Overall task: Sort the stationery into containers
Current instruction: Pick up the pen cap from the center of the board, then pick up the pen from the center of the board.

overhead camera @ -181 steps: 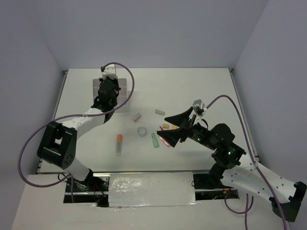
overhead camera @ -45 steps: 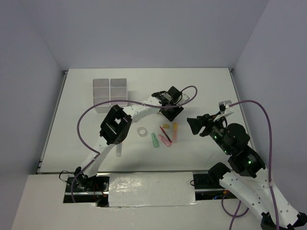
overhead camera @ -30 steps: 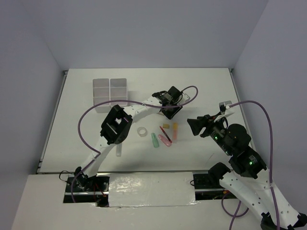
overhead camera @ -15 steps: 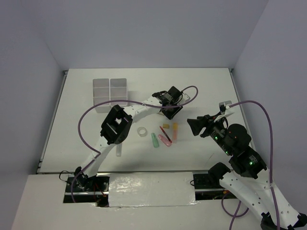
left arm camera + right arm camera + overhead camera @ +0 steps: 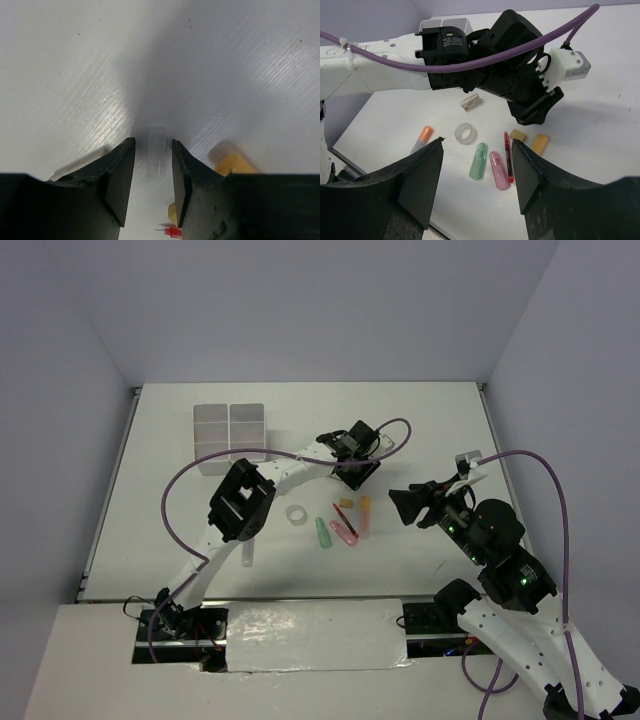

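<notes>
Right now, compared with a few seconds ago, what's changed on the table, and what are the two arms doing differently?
The left gripper swung from over the organiser box to the middle and now straddles a small clear block, jaws open. The right gripper pulled back rightward from above the pink marker, open and empty. The tape ring, green marker and box stayed put.

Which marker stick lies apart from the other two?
The orange marker, alone left of the tape ring; the green marker and pink marker lie side by side right of it.
</notes>
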